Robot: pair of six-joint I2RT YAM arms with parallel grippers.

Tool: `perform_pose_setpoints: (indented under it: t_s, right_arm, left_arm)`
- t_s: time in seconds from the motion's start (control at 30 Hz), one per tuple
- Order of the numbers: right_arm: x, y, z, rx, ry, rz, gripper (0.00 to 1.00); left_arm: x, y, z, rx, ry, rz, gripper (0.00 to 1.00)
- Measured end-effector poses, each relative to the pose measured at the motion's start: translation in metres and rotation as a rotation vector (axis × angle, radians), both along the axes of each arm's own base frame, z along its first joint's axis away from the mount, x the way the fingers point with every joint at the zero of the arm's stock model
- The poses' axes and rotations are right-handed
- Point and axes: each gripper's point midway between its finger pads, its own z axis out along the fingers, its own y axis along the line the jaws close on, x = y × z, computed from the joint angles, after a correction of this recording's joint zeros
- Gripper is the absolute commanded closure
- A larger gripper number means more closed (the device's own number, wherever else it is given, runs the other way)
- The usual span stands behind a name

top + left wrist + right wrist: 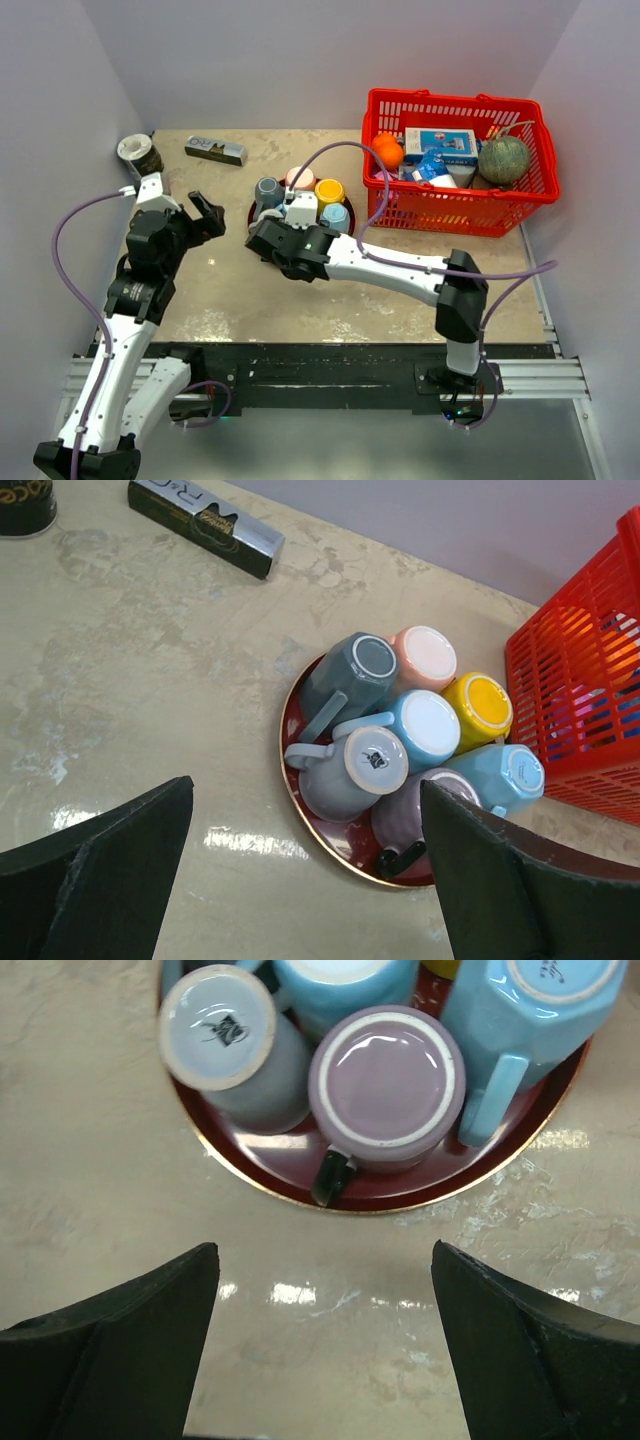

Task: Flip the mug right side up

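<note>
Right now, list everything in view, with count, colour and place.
mugs: seven, dark grey, pink, yellow, grey, lilac, two light blue; upside down on plate
plate: one, dark red, gold rim; centre
basket: one, red; far right
orange fruit: at least one, orange; in basket
melon: one, green; in basket
packages: several, blue-white; in basket
long box: one, black and silver; far left
round tin: one, dark; far-left corner
table: one, beige; under all
left arm: one, black and white; left of plate, jaws open
right arm: one, black and white; at plate, jaws open
</note>
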Motion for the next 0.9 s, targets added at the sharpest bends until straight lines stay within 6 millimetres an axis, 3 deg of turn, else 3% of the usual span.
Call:
perform_pose_setpoints:
  t_s: [0.17, 0.27, 0.43, 0.63, 0.9]
  right_arm:
    - [0.01, -0.003, -0.028, -0.005, 0.035, -0.13, 0.18]
    - [0.015, -0.005, -0.04, 0.007, 0.063, -0.182, 0.27]
    - [0.032, -0.005, -0.056, 0.039, 0.099, -0.271, 0.41]
    - [0.043, -0.009, -0.081, 0.025, 0.122, -0.342, 0.42]
    - [0.043, -0.007, -0.102, 0.014, 0.145, -0.371, 0.45]
  left_arm:
    - [-0.013, 0.011, -0.018, -0.006, 0.084, 0.07, 0.01]
    - [-0.023, 0.022, -0.026, 0.003, 0.131, 0.127, 0.01]
    - [-0.036, 0.037, -0.018, 0.015, 0.133, 0.205, 0.01]
    - [-0.046, 0.049, -0.003, 0.023, 0.095, 0.262, 0.01]
    - [-0.054, 0.057, -0.005, 0.043, 0.112, 0.298, 0.01]
